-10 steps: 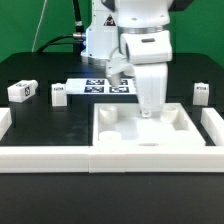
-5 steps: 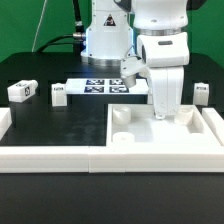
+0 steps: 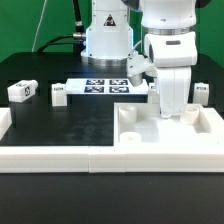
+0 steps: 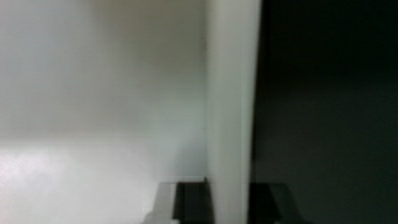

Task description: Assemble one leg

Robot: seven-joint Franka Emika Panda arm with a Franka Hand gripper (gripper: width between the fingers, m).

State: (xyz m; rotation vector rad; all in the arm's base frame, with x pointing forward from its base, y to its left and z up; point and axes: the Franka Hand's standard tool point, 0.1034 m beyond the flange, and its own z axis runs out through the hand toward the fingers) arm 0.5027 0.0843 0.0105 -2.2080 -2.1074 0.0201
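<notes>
The end effector point(image 3: 172, 108) points straight down into the square white tray point(image 3: 140, 140), which lies on the black worktop point(image 3: 60, 125) at the exterior view's right. In the wrist view the end effector point(image 4: 231, 202) straddles an upright wall of the tray point(image 4: 233, 100). One dark finger point(image 4: 183, 203) sits on each side of the wall and the jaws are closed against it, so the end effector is pinching the tray wall. A raised round corner socket point(image 3: 127, 116) shows at the tray's near-left inner corner.

No leg is in the end effector. Four are on the worktop, apart from the tray, three standing and the left one on its side:
- Left leg point(image 3: 22, 91), at the exterior view's far left.
- Middle leg point(image 3: 58, 94), just beside the marker board point(image 3: 105, 87).
- Right leg point(image 3: 201, 91), behind the tray's far right corner.
- Fourth leg, partly hidden behind the end effector.

Each leg has a black-and-white square tag on its side, and the marker board has several more. The patterns are too small to read.

A white border rail point(image 3: 50, 158) runs along the worktop's front edge.
</notes>
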